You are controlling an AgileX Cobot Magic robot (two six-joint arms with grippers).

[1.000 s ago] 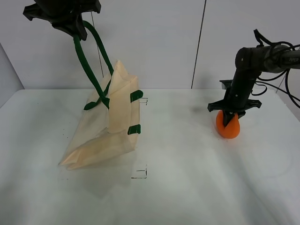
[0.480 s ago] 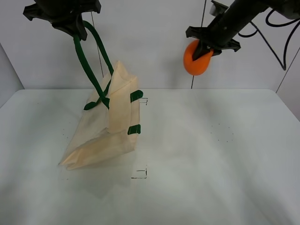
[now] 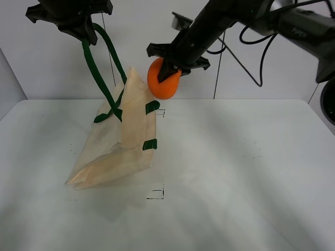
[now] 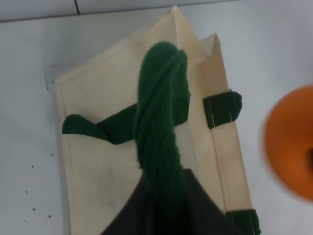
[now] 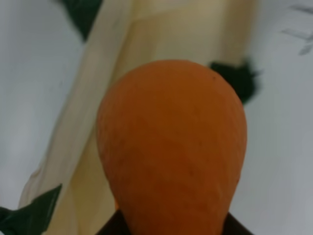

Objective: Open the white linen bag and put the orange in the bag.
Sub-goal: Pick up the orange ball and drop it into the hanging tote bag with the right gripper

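Note:
The white linen bag [image 3: 123, 141] hangs by its dark green handles [image 3: 99, 73], its bottom resting on the table at left. My left gripper [image 3: 78, 23] is shut on the handles, high above the bag; the handle strap [image 4: 161, 132] and bag [image 4: 107, 166] fill the left wrist view. My right gripper [image 3: 170, 65] is shut on the orange [image 3: 163, 79] and holds it in the air just right of the bag's top edge. The orange [image 5: 171, 147] fills the right wrist view, with the bag [image 5: 146, 44] beneath it. The orange also shows in the left wrist view [image 4: 291, 142].
A white table [image 3: 235, 172] spreads under both arms, with small black corner marks [image 3: 156, 194] near the bag. A grey wall stands behind. Black cables [image 3: 251, 47] trail from the right arm at upper right.
My right gripper has lifted the orange off the table at right and carried it up and leftward across the middle to beside the bag's top. The left gripper and bag have not moved.

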